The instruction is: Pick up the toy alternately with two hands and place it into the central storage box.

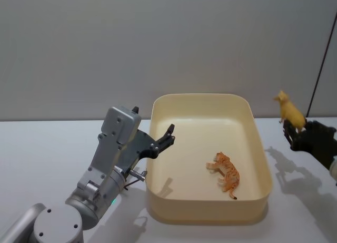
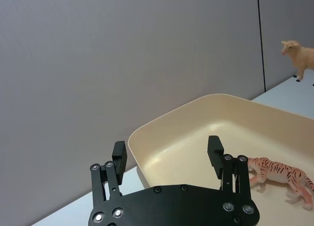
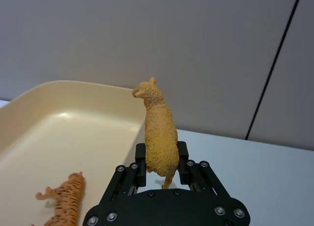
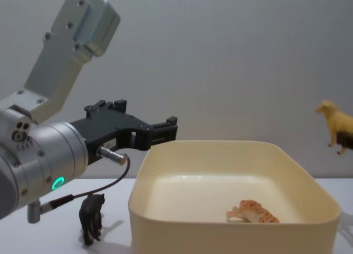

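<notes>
Since the right claw (image 3: 162, 161) is clenched on the hind end of a yellow woolly animal toy (image 1: 289, 110), the coming move turns on how that toy stands to the cream storage box (image 1: 158, 112). The toy hangs in the air off the box's right wall, apart from it and, judging by the chest view, higher than the rim, so the open tub lies to the robot's left of the claw and below it. The toy's long axis runs out from the claw along the line of the fingers, with the head at the far end and turned toward the box. A sideways carry to the left across the right wall, followed by a drop, looks like what the step calls for, and the height above the rim suggests the legs should pass over without catching. A striped orange tiger (image 1: 227, 172) already lies on its side on the box floor, toward the right half, so a release near the middle or left half would avoid landing on it. The left claw (image 2: 167, 152) is released and holds nothing, and it hovers over the box's left rim. A small black animal (image 4: 91, 216) stands on the desk (image 1: 47, 148) just left of the box, beneath the left arm, so that arm is much the nearer for it.
</notes>
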